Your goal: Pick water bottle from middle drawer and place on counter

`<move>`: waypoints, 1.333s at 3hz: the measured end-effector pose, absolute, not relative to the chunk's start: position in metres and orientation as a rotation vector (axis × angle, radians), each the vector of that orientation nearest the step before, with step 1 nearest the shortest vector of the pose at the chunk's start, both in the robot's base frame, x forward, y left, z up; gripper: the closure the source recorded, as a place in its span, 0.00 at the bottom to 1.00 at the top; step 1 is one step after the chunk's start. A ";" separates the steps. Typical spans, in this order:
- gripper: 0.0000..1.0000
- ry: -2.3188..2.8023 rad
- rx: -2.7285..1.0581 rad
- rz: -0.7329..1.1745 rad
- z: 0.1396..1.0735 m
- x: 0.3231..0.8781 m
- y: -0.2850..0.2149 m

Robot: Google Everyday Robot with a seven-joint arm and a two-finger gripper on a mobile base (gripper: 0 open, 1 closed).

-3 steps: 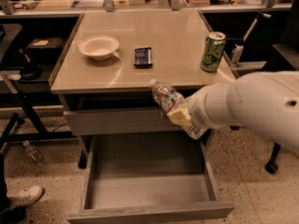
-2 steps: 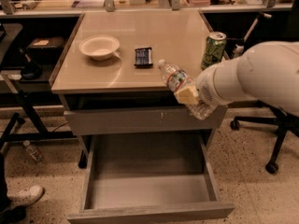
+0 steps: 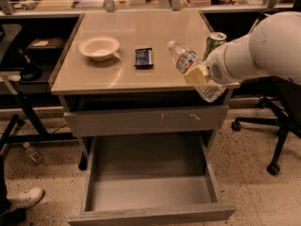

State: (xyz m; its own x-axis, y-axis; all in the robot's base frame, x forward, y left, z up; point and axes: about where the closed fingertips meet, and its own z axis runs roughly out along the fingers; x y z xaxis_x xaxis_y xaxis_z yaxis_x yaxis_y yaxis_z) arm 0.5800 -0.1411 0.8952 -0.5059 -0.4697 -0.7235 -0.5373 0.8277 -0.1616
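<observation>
Rising up and rightward since the earlier frames, the water bottle (image 3: 184, 59) is now hanging tilted over the front right edge of the bench (image 3: 141, 32), clear of the scratched drawer front (image 3: 141, 121). The gripper (image 3: 201, 79) is carrying it there, its tan fingers (image 3: 195, 74) squeezing the bottle's middle. Below and left of the fingers, the middle drawer (image 3: 150, 166) is sitting open, its grey metal bare, so only the set-down is looking undone. Thin crinkled clear plastic is probably giving under the squeeze, and the round body could be rolling on that glossy beige top. A green can (image 3: 214, 41) is standing just behind the fingers, while a white bowl (image 3: 99, 47) and a dark packet (image 3: 144, 57) are lying well to their left.
</observation>
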 end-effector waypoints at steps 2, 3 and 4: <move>1.00 2.215 -0.717 0.153 0.900 0.641 -0.129; 1.00 2.228 -0.714 0.166 0.903 0.672 -0.122; 1.00 2.237 -0.694 0.190 0.904 0.697 -0.118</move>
